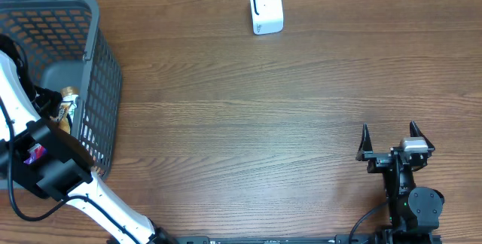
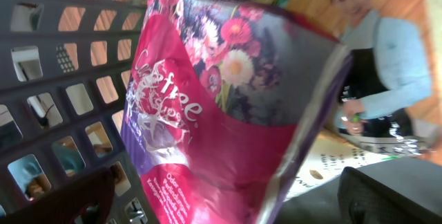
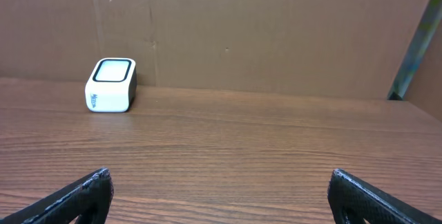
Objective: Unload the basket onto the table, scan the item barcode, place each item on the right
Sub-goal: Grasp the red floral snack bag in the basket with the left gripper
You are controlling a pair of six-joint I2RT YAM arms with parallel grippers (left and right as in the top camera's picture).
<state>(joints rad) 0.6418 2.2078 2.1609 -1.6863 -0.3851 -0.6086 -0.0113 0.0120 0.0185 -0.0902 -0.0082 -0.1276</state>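
pink floral packet [image 2: 228, 134] lies in the grey basket [image 1: 98, 63] at the left of the surface [image 1: 263, 123], not lifted as far as i can see. left gripper [image 2: 224, 182] is inside the basket, jaws wide and straddling the packet, no firm hold visible. barcode not in view. scanner [image 1: 266, 7] sits well apart at the far edge. right gripper [image 1: 389, 129] is fully open and empty. left to do: grasp, lift out, present to the scanner.

Brown wood-grain tabletop [image 1: 248, 116]: grey mesh basket [image 1: 98, 18] sits at its left end (partly cropped), small white scanner [image 1: 266, 8] stands near the far edge, well apart.
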